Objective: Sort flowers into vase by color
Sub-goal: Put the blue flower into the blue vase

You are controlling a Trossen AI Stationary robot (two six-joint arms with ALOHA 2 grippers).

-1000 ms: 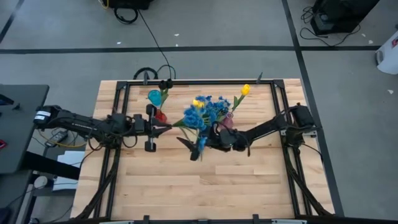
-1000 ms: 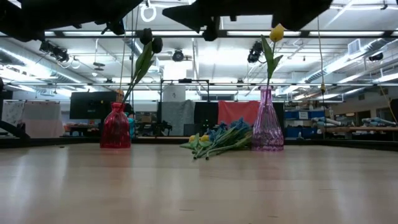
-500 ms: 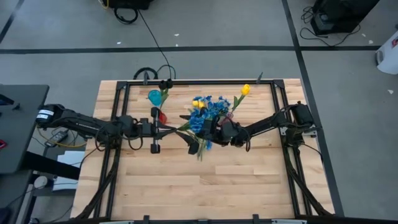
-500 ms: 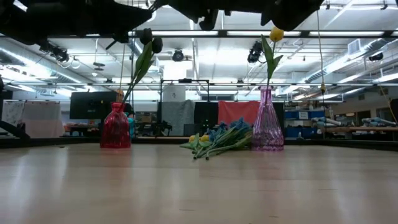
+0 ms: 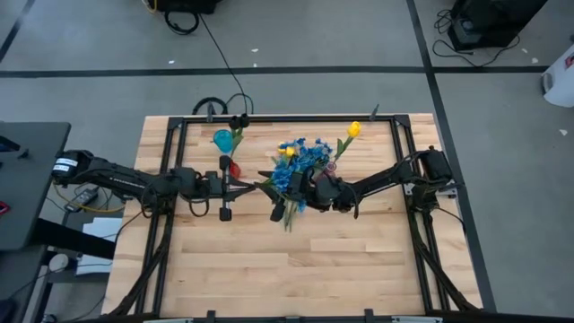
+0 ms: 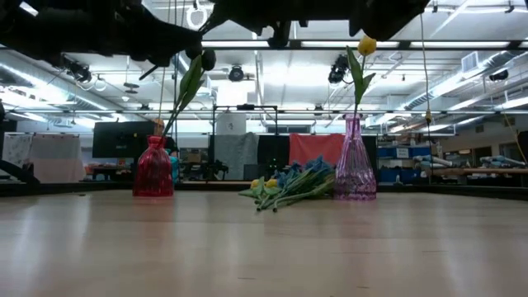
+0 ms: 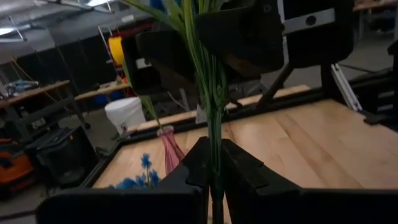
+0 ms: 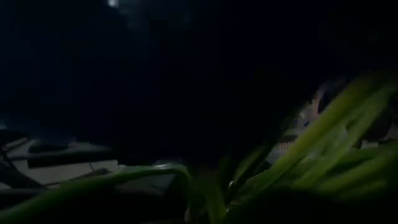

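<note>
Both arms meeting over the flower pile, vases partly filled

My left gripper (image 7: 211, 168) pinches a thin green stem (image 7: 214, 124); can't tell the right gripper's (image 5: 289, 187) fingers. Beside the loose flowers (image 6: 289, 186) on the wooden table (image 6: 264, 247), the purple ribbed vase (image 6: 355, 169) holds a yellow tulip (image 6: 367, 44). Farther away, the red glass vase (image 6: 153, 169) holds a dark tulip (image 6: 206, 58).

Arms mask the flower handover

The right gripper (image 5: 285, 190) hides its own jaws against the blue flowers (image 5: 300, 160); its wrist view is nearly black, and the held green stem (image 7: 214, 134) runs past the picture's edge.
</note>
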